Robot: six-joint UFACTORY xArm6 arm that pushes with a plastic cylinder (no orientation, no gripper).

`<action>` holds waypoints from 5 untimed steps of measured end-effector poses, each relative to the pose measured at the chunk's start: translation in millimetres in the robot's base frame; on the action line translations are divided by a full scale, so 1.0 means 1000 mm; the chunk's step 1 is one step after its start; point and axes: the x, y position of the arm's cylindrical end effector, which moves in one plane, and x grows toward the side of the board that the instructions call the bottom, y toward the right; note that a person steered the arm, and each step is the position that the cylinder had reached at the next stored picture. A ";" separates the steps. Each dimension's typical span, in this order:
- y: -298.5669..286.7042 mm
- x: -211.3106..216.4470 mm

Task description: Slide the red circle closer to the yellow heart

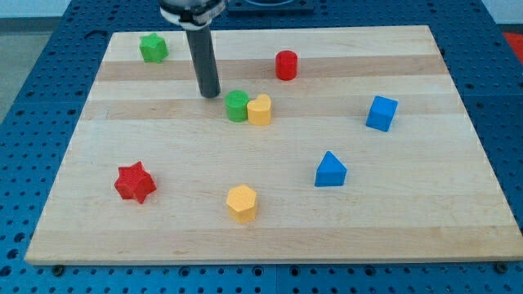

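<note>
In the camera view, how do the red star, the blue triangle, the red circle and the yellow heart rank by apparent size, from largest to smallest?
1. red star
2. blue triangle
3. yellow heart and red circle: they look about alike, so I do not rank them.

The star and triangle lie nearer the view's bottom, probably closer to the camera, so true sizes are unsure.

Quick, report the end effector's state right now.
No jaws to open or shut: my tip holds nothing, touches no block, and sits just left of the green block, far from the red circle.
</note>
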 end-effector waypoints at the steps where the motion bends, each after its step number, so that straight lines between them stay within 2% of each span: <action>1: 0.025 -0.041; 2: 0.062 -0.083; 3: 0.129 -0.104; 5: 0.108 -0.055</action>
